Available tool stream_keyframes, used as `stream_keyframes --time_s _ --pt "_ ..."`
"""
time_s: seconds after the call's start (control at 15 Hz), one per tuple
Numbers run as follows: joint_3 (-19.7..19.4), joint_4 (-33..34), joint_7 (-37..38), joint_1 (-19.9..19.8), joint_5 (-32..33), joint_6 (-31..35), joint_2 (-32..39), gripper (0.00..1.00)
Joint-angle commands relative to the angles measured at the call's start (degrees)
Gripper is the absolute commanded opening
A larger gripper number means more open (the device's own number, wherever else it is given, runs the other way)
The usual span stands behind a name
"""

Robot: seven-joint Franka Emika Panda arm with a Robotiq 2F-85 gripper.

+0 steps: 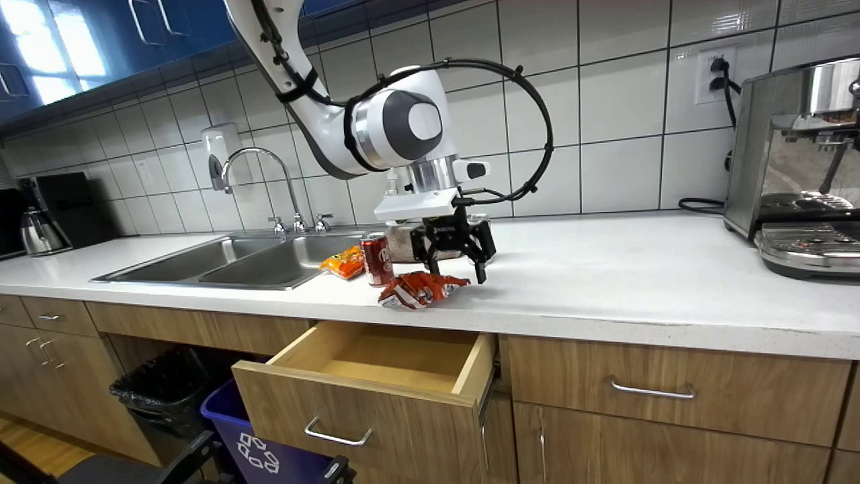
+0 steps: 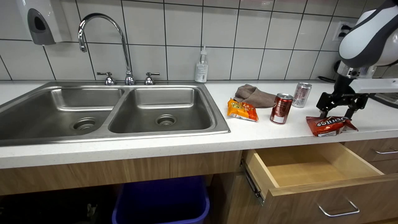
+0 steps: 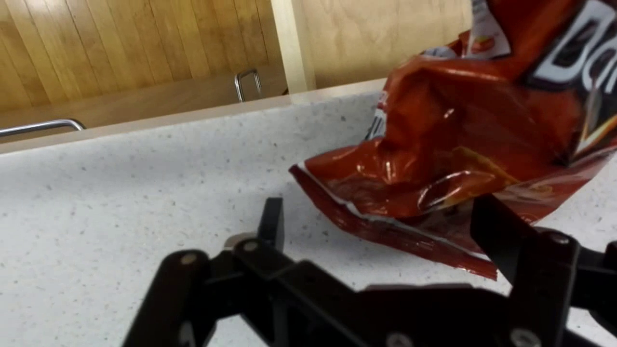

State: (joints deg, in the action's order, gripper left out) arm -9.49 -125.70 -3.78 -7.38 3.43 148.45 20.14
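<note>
White counter (image 1: 638,275) above the pulled-out drawer (image 1: 403,420) bore the red chip bag (image 2: 328,127), its crimped end (image 3: 376,233) by the empty, wide-spread gripper (image 1: 457,272), which probably needed centring over the bag before pinching, clear of the red can (image 2: 281,109) beyond.

White counter (image 1: 625,269), red bag (image 2: 326,127), cans (image 2: 281,109), cloth (image 2: 255,97)

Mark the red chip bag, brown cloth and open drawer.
Red chip bag (image 3: 462,125), in the wrist view, crinkled middle.
Brown cloth (image 2: 256,97), in an exterior view, bunched middle.
Open drawer (image 1: 403,420), in an exterior view, front panel.
</note>
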Motion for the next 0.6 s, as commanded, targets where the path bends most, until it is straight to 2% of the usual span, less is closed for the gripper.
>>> stream_keyframes --time_s 0.0,0.53 --pt "-0.49 -4.04 -0.37 -0.66 1.65 1.24 -4.09 1.00" --pt "-2.03 -7.92 0.43 -1.07 3.13 2.60 -7.53 1.00"
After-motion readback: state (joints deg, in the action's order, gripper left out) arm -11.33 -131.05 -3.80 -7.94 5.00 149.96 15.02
